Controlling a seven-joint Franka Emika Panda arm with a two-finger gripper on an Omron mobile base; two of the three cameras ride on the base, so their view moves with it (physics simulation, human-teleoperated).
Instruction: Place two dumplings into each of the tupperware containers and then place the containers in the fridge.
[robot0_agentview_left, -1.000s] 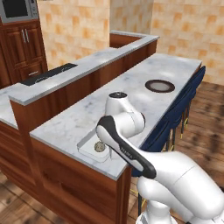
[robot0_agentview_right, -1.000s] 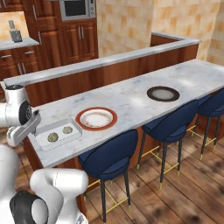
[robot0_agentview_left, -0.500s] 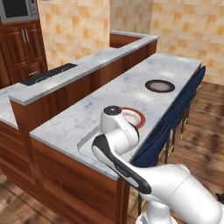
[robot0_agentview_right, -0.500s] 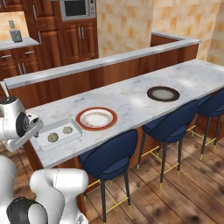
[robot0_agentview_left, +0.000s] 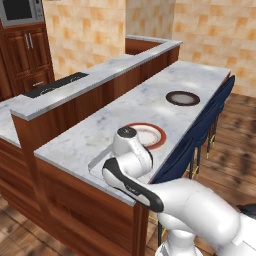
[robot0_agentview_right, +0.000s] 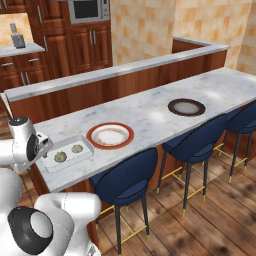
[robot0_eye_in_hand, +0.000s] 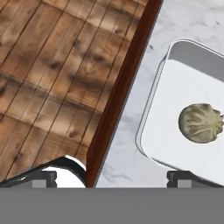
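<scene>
**White container filled, grip not yet made**

Dumplings (robot0_agentview_right: 60, 157) are seen inside the white container (robot0_agentview_right: 82, 155), two of them side by side. The container is set at the near end of the table (robot0_agentview_right: 155, 107), close to the table's edge and just beside the red-rimmed plate (robot0_agentview_right: 110, 135). A dark-rimmed plate (robot0_agentview_right: 186, 107) is placed farther along the table, well apart from the container. Blue stools (robot0_agentview_right: 131, 181) are lined up under the table's long side.

The fingers (robot0_eye_in_hand: 111, 177) are held wide apart, and nothing is held between them. In the hand view, one tip is over the wooden floor (robot0_eye_in_hand: 48, 74) and the other is over the container's rim (robot0_eye_in_hand: 151, 109). The table's edge runs between the two tips. One dumpling (robot0_eye_in_hand: 201, 123) is seen in the tray (robot0_eye_in_hand: 170, 113), off to the side.

It is judged that the filling of this container is done, and that the step in hand is picking it up for the fridge. For the next move, the hand would need to be lined up so that the rim sits between the fingers. Then the fingers would be closed on the rim. The lift should be kept level, or the dumplings could roll out.
</scene>
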